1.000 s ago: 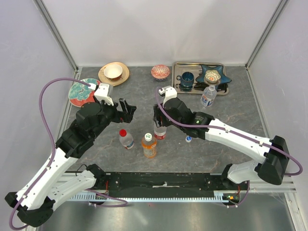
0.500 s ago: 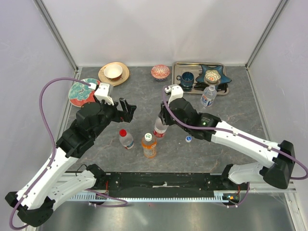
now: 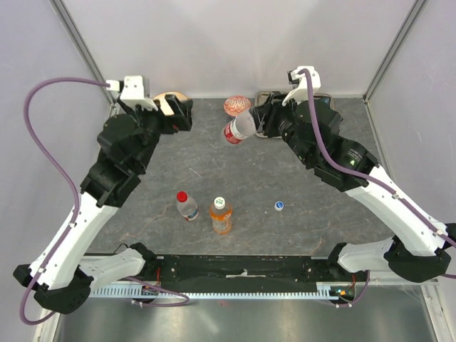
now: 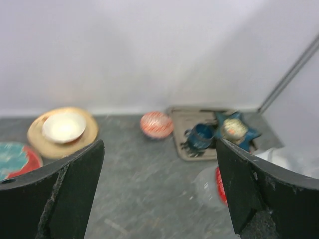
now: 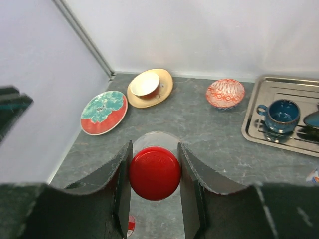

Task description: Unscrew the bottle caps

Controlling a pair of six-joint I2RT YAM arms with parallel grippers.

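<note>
My right gripper [image 3: 258, 122] is raised over the back of the table and shut on the red cap [image 5: 155, 173] of a clear bottle [image 3: 237, 129] with a red label. The bottle hangs in the air, tilted on its side, its base pointing left. My left gripper [image 3: 182, 114] is also raised, to the left of that bottle, and stands wide open and empty. In the left wrist view the held bottle [image 4: 223, 185] shows blurred beside the right finger. On the table stand a clear red-capped bottle [image 3: 187, 205] and an orange bottle [image 3: 221, 215]. A loose white cap [image 3: 279, 206] lies to their right.
At the back are a metal tray [image 5: 253, 115] with a blue mug [image 5: 281, 115], a patterned red bowl [image 3: 237, 105], a tan plate with a white bowl [image 5: 149, 85] and a teal and red plate [image 5: 103, 112]. Walls and frame posts close in three sides.
The right gripper closed on the red-label bottle's cap, lifted it off the table and carried it back, tipping it sideways. The left arm rose and swung toward the back.
</note>
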